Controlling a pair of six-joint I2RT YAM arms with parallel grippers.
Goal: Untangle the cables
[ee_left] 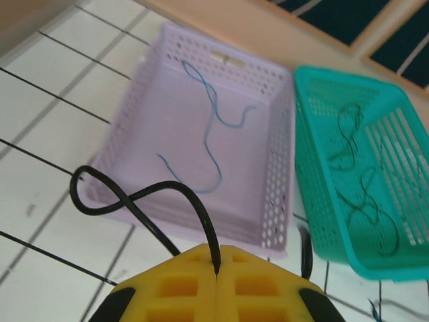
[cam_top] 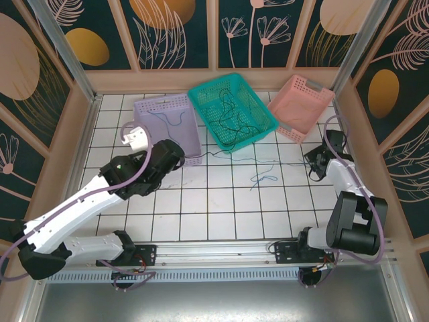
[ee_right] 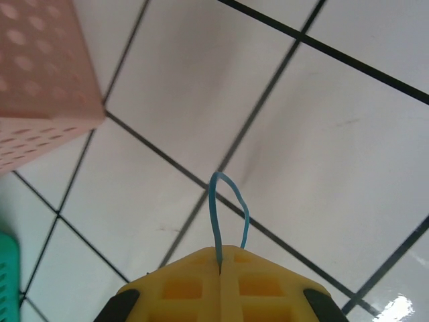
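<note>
My left gripper (ee_left: 218, 249) is shut on a black cable (ee_left: 134, 200), which loops out to the left over the tiles in front of the lavender basket (ee_left: 275, 201). In the top view this gripper (cam_top: 179, 159) sits at the basket's near left corner. My right gripper (ee_right: 220, 251) is shut on a thin blue cable (ee_right: 216, 201) that arches above the fingertips. In the top view it (cam_top: 315, 163) hovers near the pink basket, and a blue cable (cam_top: 265, 176) squiggles on the tiles to its left. A blue strand (ee_left: 211, 127) lies inside the lavender basket.
A teal basket (cam_top: 201, 100) at the back centre holds several dark tangled cables (cam_top: 231, 115). A pink basket (cam_top: 315, 90) leans at the back right. Wooden walls and metal posts ring the tiled floor. A metal rail runs along the near edge.
</note>
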